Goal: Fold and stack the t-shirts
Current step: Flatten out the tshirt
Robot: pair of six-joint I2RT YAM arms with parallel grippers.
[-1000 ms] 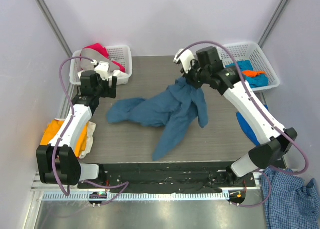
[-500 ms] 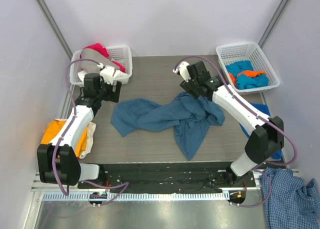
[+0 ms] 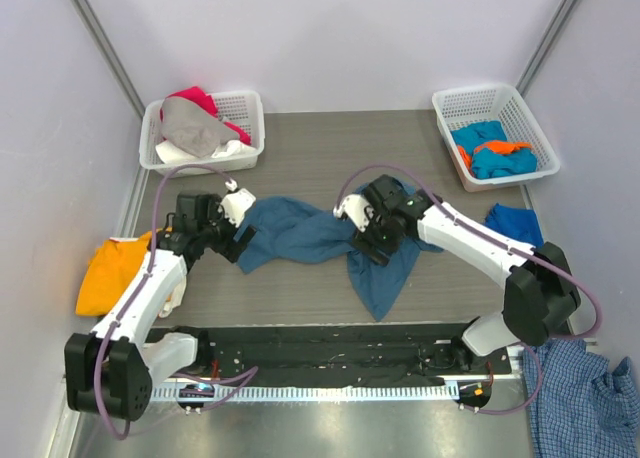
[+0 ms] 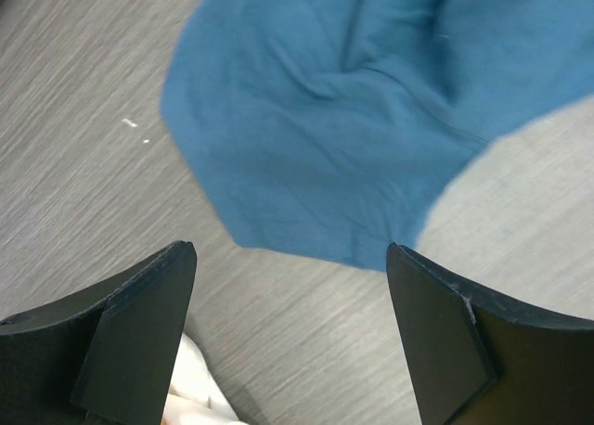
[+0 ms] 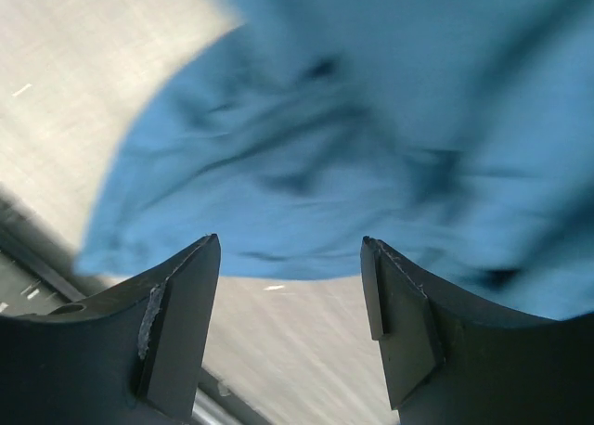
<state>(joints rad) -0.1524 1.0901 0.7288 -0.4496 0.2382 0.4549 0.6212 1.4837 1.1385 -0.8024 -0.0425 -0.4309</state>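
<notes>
A large dark teal-blue t-shirt point(image 3: 300, 233) lies crumpled across the middle of the table, one part trailing toward the near edge. My left gripper point(image 3: 240, 236) is at its left end, open, with bare table between the fingers and the cloth's edge point(image 4: 353, 119) just ahead. My right gripper point(image 3: 366, 242) hangs low over the shirt's right half, open and holding nothing. In the right wrist view, the blue fabric point(image 5: 371, 137) lies just beyond the fingertips. An orange t-shirt point(image 3: 105, 273) lies at the table's left edge.
A white basket point(image 3: 245, 106) at the back left holds grey and red shirts. A second basket point(image 3: 480, 100) at the back right holds turquoise and orange ones. A blue cloth point(image 3: 515, 223) lies at the right. A checked shirt point(image 3: 590, 388) is off the table's near right corner.
The right gripper opened and let go of the teal shirt, which dropped onto the table. It then moved down and toward the near edge. The left arm came from the basket to the shirt's left end.
</notes>
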